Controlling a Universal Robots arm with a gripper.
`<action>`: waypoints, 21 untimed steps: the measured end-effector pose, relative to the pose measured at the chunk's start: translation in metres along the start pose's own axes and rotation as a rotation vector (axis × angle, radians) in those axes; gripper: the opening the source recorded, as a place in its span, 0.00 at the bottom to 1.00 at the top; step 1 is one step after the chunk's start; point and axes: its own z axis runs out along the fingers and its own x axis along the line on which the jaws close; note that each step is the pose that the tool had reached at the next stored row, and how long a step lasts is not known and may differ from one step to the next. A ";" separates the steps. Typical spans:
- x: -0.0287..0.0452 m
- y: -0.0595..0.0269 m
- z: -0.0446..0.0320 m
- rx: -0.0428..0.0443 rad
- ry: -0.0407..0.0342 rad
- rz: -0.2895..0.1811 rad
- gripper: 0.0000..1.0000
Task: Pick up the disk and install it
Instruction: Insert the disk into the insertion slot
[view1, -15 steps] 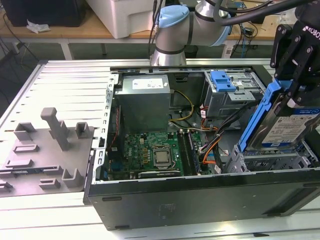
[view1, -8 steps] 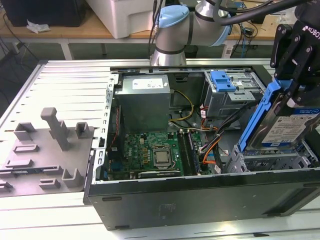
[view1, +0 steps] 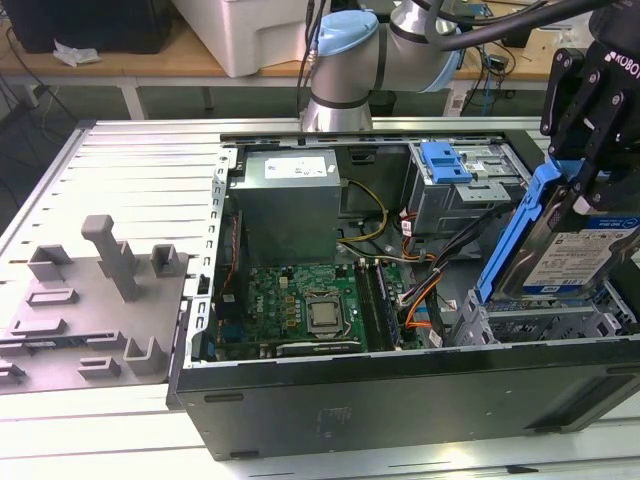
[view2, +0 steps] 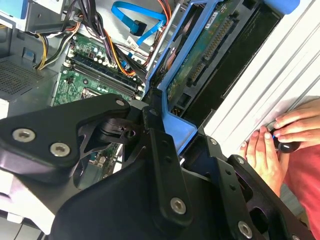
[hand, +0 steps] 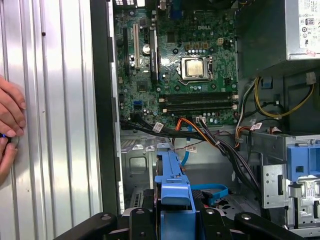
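In the exterior view a grey tray (view1: 100, 300) lies at nine o'clock. The open case (view1: 400, 400) sits in the middle with its board (view1: 300, 310) near six. At three o'clock my gripper (view1: 578, 185) is pinched on the blue carrier (view1: 520, 225) of the disk (view1: 580, 255), which hangs tilted just above the bay (view1: 540, 320) in the case's four-o'clock corner. I judge the pickup done and the install in hand; the move ahead calls for squaring the carrier to the bay's rails while staying off the cables (view1: 420, 300) beside it.
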 end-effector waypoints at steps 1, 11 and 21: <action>0.0000 0.0001 0.0000 0.0000 0.0000 0.000 0.37; -0.0008 0.0012 -0.0005 0.0000 0.0000 0.001 0.37; -0.0010 0.0012 -0.0006 -0.0006 -0.0004 -0.021 0.37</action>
